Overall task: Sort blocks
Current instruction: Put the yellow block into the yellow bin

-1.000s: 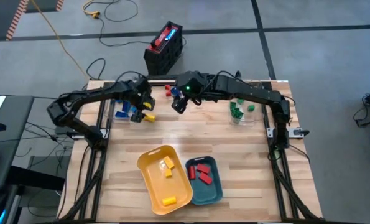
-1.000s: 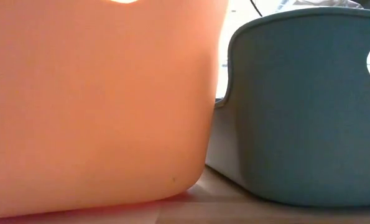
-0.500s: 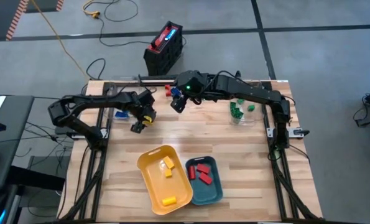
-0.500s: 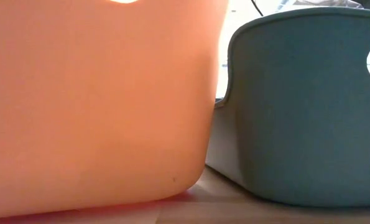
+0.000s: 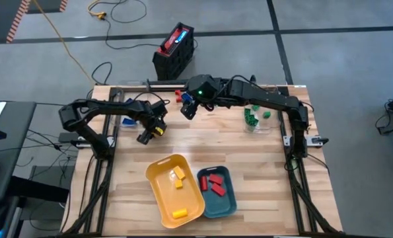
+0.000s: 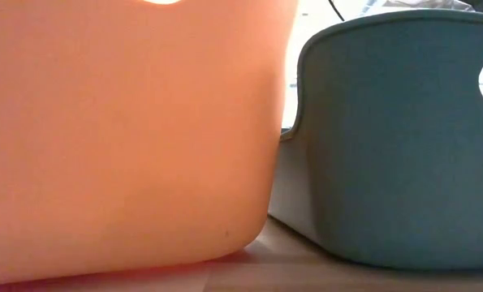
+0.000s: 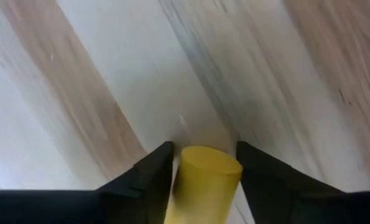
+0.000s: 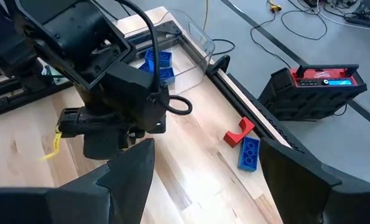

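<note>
while the left gripper grips it, the yellow block looks smooth and rounded-edged, its long axis lying along the fingers, at ten o'clock on the table. the right gripper hangs open near twelve o'clock.

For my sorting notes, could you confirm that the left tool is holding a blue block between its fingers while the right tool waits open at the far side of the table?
One detail is wrong: the block between the left tool's fingers is yellow, not blue, as the left wrist view shows. The rest stands: the right tool waits open at the far side of the table.
</note>
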Robot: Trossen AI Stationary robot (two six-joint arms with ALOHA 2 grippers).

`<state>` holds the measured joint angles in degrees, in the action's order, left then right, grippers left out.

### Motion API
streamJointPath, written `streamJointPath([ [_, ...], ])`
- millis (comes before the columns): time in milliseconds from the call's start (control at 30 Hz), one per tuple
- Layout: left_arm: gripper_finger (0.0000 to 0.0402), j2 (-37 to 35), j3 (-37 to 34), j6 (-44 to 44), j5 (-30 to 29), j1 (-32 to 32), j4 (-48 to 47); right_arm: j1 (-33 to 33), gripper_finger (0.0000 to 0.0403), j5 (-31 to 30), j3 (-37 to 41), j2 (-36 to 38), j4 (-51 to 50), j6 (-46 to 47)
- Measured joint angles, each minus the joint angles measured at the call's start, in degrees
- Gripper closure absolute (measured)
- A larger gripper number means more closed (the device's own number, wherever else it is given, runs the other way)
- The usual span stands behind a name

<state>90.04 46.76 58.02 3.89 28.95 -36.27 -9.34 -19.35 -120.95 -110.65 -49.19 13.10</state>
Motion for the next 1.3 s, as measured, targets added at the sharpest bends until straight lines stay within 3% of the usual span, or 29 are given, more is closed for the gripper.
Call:
streamJointPath([
  [200,0.0275,-0.2,0.3,0.8,-0.7,-0.2,-0.4,0.0,0.01,0.0,0.0,0.0,0.4,0.0],
  [533,0.027,-0.2,5.6,-0.2,-1.1,-3.1,-0.6,0.0,0.01,0.0,0.0,0.0,0.1,0.0],
  [667,0.0269,-0.9,10.8,-5.0,-0.1,-4.2,-3.5,-0.5,0.01,0.0,0.0,0.1,-2.2,0.1],
  [767,0.0268,-3.3,15.0,-10.9,4.2,-4.9,-5.6,-1.2,0.01,-0.1,0.0,1.1,-4.1,0.5],
  [1033,0.0268,-14.8,16.7,-26.3,7.7,-14.0,-8.6,-1.2,0.01,-16.6,0.8,7.0,-5.7,0.6],
  [1133,0.0268,-19.1,16.7,-29.8,4.6,-20.0,-7.8,-0.6,0.01,-20.9,4.8,8.9,-6.8,3.5],
  [1233,0.0268,-22.5,16.6,-31.7,-1.2,-25.8,-7.0,-0.1,0.01,-21.1,10.9,11.0,-6.7,9.1],
  [1300,0.0267,-24.0,16.6,-34.4,-1.9,-29.3,-5.7,0.5,0.01,-21.4,15.7,12.4,-4.4,13.3],
])
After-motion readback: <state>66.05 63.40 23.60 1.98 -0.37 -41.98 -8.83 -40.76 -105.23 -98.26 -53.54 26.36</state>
